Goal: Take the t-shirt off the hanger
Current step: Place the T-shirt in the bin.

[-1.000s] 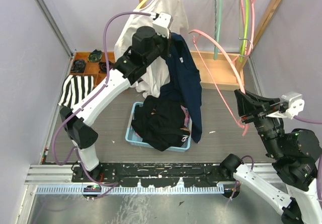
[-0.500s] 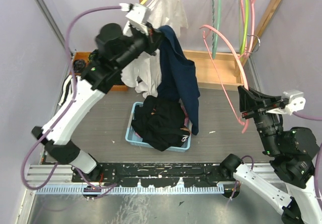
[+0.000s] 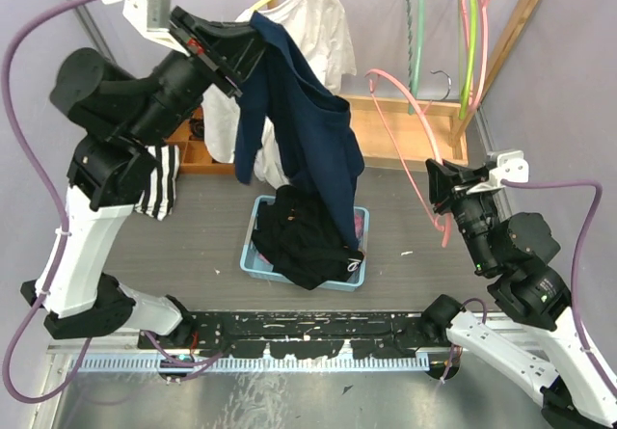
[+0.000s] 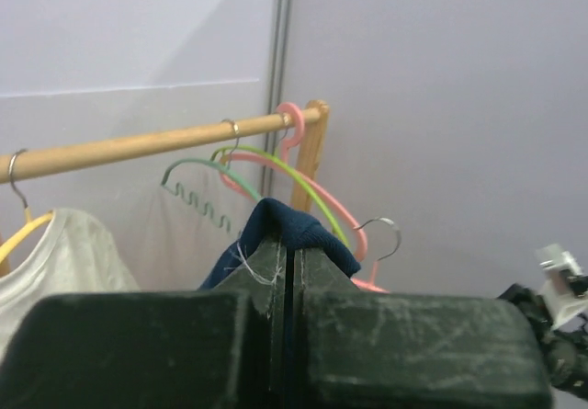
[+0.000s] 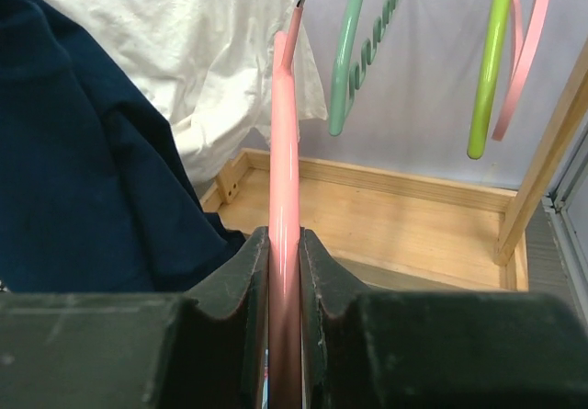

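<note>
Between left fingers (image 4: 317, 276), navy t-shirt (image 3: 299, 130); between right fingers (image 5: 326, 276), pink hanger (image 5: 285, 152)

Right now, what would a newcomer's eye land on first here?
The navy shirt dominates: the left gripper, shut on its edge, holds it high at upper left, and it drapes down toward the blue bin of dark clothes. On the right, the right gripper is shut on a pink hanger, which looks bare.
</note>
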Robot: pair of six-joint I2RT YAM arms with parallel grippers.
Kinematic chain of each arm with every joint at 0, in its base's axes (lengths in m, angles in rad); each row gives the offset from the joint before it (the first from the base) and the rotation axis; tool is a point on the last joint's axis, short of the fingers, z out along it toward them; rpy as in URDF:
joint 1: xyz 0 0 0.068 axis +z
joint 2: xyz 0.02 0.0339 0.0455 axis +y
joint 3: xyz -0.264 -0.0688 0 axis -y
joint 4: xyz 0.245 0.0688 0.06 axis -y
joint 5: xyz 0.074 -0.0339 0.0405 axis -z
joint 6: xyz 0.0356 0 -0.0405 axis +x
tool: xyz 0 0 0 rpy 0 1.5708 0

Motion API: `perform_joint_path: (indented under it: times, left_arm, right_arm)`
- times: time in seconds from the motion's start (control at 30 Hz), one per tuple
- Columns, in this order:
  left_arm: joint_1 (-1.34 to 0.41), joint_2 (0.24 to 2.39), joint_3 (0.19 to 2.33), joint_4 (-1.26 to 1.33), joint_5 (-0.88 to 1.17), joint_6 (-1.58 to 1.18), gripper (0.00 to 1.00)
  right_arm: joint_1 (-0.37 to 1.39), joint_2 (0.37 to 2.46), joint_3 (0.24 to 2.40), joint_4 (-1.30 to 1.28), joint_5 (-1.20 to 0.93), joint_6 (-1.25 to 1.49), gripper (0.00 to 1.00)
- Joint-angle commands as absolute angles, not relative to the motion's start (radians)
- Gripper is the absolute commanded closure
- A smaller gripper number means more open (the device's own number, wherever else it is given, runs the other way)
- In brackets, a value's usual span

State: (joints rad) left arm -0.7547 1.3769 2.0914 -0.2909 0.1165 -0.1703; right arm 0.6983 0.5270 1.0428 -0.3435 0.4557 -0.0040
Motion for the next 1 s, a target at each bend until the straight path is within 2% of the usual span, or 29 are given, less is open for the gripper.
perform_joint_path:
  times: [0.0,0.13,0.43,0.8,0.97]
  left_arm:
    - [-0.759,1.411,2.289,-0.243,0.196,-0.253,1.00]
    - [-0.759,1.447,2.377,-0.253,0.216,-0.295,1.00]
    - [-0.759,1.437,2.393,-0.215,0.253,-0.392,1.00]
    - [-0.759,1.301,2.080,-0.205,0.247,-0.434,1.00]
    - [-0.758,1.286,2.044,-0.216,0.264,-0.436,1.00]
  right_arm:
    - [0.699,0.522,1.051,-0.231,0.439,0.038,0.99]
    - [0.698,0.507,1.039,-0.237,0.430,0.058,0.99]
    - [0.699,0.473,1.024,-0.256,0.450,0.053,0.99]
    - [0.699,0.469,1.012,-0.256,0.447,0.057,0.99]
    - [0.699,0.481,1.012,-0.253,0.447,0.057,0.99]
